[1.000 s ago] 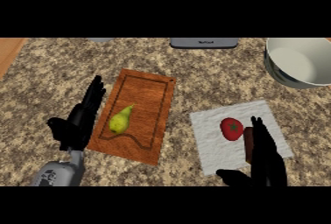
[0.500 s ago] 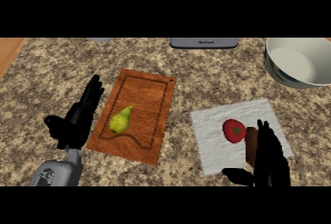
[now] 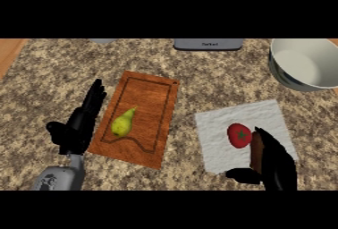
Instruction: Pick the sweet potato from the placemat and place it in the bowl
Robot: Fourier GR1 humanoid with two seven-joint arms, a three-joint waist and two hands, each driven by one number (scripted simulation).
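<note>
Right hand (image 3: 276, 164) low at the near right, fingers bent and together, thumb stuck out to its left. Starting to curl over the sweet potato. Sweet potato (image 3: 256, 150), dark reddish brown and lying lengthwise, is right against the left side of the fingers, partly hidden by them; contact can't be confirmed. It lies on the white placemat (image 3: 228, 120), which sits under and ahead of this hand. Red tomato (image 3: 238, 135) just left of the fingertips, touching or nearly touching the sweet potato. White bowl (image 3: 305, 63) well ahead of the hand, slightly right. Left hand (image 3: 80, 125) open, fingers straight, held above the bench (image 3: 59, 71). Wooden cutting board (image 3: 155, 96) just right of it, with a green-yellow pear (image 3: 123, 123) on it.
</note>
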